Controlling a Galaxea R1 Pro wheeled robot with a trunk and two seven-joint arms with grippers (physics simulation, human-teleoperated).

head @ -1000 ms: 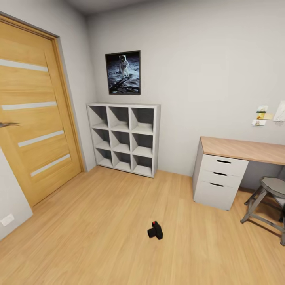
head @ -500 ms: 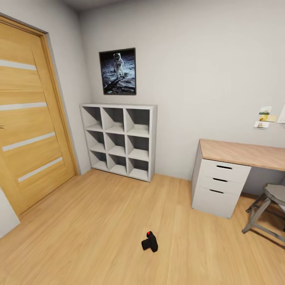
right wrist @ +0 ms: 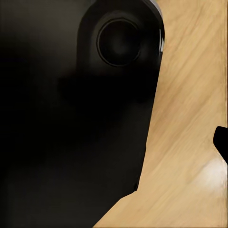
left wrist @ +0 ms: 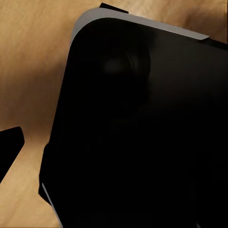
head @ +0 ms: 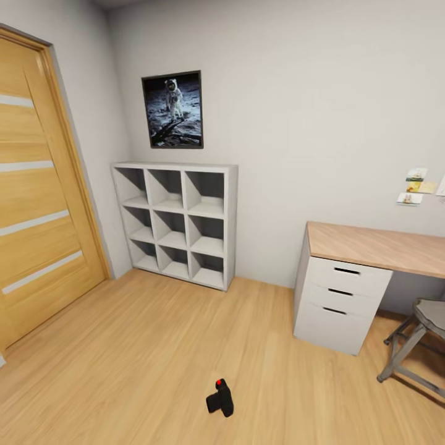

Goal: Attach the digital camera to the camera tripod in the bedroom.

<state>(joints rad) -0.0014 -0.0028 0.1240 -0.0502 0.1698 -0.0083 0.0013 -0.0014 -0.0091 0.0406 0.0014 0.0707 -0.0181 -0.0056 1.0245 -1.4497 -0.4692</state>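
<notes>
Lying on the wood floor (head: pixel 123 346), digital camera (head: pixel 220 397); tool states cannot be told.

We note open wood floor (head: pixel 154 346) across the middle of the room. The digital camera (head: pixel 220 398) lies alone on it, clear on all sides, well apart from any furniture. Along the far wall stands a white cube shelf (head: pixel 176 222), its nine cubbies open to the front. To the right, the table (head: pixel 371 247) with its drawer unit (head: pixel 340 303) juts out; a grey metal stool (head: pixel 420 346) stands just beside it. A wooden door (head: pixel 37 210) closes off the left side.
</notes>
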